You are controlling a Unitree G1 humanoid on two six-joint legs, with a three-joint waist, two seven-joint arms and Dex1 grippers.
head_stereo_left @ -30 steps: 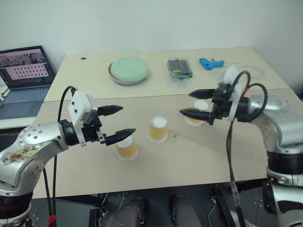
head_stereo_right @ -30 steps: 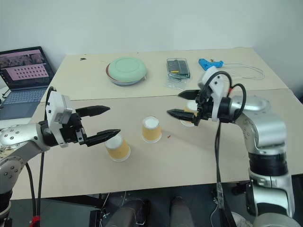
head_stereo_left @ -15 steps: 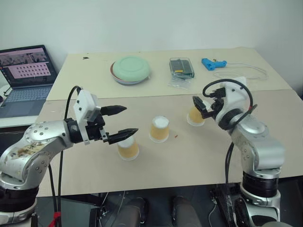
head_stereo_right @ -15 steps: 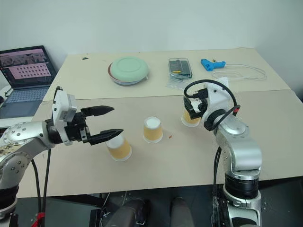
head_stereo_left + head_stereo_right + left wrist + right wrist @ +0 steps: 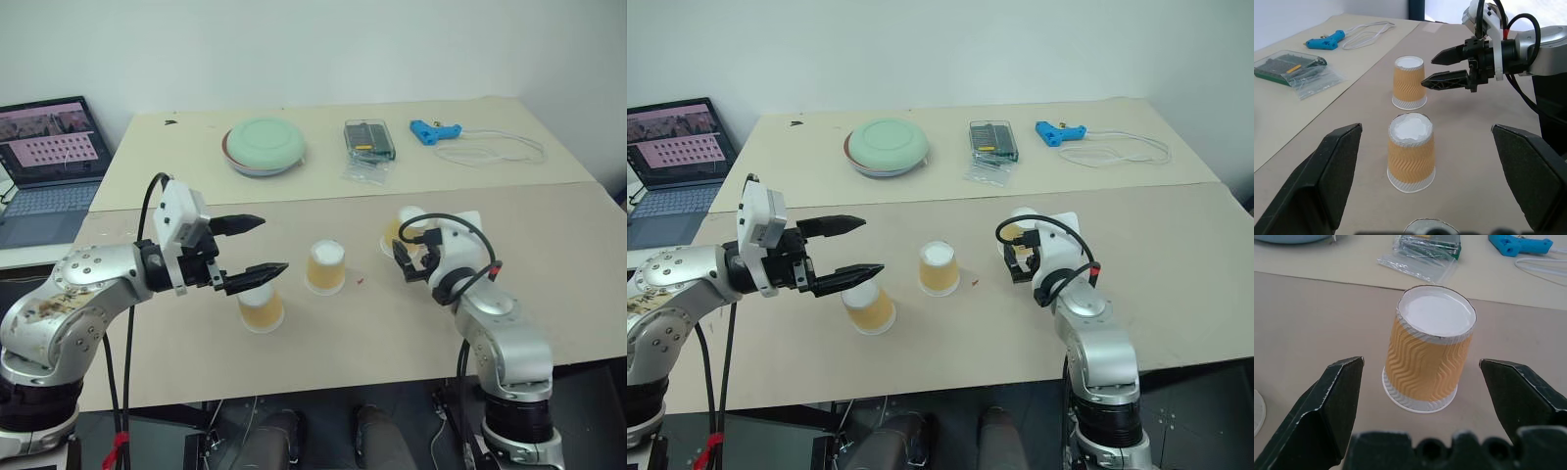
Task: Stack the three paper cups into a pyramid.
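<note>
Three cups sit upside down, apart, in a rough row on the tabletop (image 5: 323,338), no pyramid yet: left cup (image 5: 262,308), middle cup (image 5: 326,267), right cup (image 5: 1409,82). Left gripper (image 5: 257,248) is held level above the tabletop, pointing toward the robot's right, fingers (image 5: 257,275) spread wide, lower tip over the left cup's top, nothing held. Right arm is low, elbow bent, gripper (image 5: 1436,71) pointing roughly forward and level at the right cup, just short of it; fingers (image 5: 1342,396) spread, cup centred between them in the right wrist view, not touching.
</note>
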